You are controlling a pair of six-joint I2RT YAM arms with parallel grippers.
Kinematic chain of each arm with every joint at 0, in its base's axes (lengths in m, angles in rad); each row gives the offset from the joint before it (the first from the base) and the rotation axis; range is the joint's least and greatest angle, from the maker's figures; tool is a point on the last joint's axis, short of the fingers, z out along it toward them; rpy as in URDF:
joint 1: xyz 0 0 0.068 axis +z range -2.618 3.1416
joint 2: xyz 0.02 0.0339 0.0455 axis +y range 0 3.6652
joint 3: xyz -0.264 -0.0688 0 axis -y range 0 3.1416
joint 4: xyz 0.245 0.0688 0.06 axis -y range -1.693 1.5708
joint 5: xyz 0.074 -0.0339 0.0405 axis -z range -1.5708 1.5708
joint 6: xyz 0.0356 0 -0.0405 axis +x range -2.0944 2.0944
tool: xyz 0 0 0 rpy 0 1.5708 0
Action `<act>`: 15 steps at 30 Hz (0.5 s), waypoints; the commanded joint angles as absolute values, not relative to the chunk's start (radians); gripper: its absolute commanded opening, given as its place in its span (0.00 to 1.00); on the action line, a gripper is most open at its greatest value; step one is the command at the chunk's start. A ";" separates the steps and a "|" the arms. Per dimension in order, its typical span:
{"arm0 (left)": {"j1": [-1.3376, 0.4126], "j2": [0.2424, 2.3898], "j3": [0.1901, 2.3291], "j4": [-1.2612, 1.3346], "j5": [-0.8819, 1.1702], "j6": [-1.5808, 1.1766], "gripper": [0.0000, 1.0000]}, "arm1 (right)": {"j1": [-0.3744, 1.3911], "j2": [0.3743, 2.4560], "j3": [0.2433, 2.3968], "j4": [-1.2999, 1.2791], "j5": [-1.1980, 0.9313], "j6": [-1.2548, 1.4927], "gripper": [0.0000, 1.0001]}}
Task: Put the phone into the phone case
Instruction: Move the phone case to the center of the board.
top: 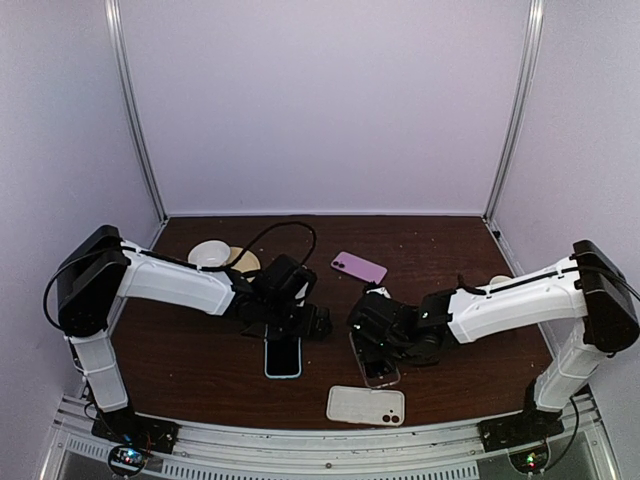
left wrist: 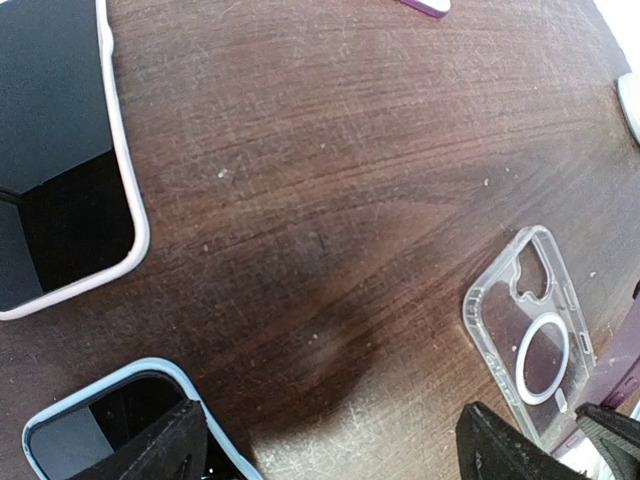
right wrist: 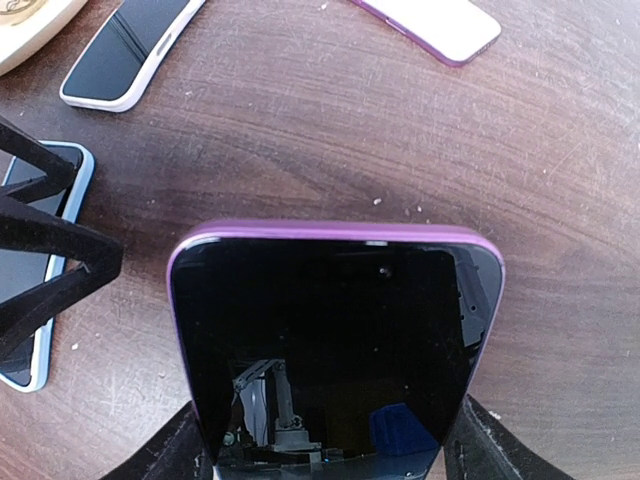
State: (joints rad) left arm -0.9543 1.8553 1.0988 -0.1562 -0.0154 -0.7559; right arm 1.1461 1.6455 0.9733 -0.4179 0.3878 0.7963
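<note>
Right hand (right wrist: 330, 455) grips a purple phone (right wrist: 335, 330); the clear case (left wrist: 530, 340) lies on the bench (left wrist: 330, 200).
The right hand is closed on the two long sides of the purple phone, and the dark screen faces the wrist camera. The clear case lies flat at the lower right of the left wrist view. The left hand (left wrist: 330, 455) is wide open and holds nothing. A blue phone (left wrist: 90, 425) lies on the bench at the lower left, just beside one of its fingers. A white phone (left wrist: 60, 170) lies at the upper left. Another purple phone (top: 358, 267) lies near the middle of the top view.
</note>
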 commanded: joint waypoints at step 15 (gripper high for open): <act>-0.949 1.834 1.086 -0.125 -0.025 -0.744 0.91 | 1.206 1.684 0.970 -0.455 0.468 0.810 0.00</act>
State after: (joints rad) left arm -0.9543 1.8553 1.0958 -0.1501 -0.0189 -0.7555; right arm 1.1950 1.6722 0.9581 -0.4168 0.4198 0.7734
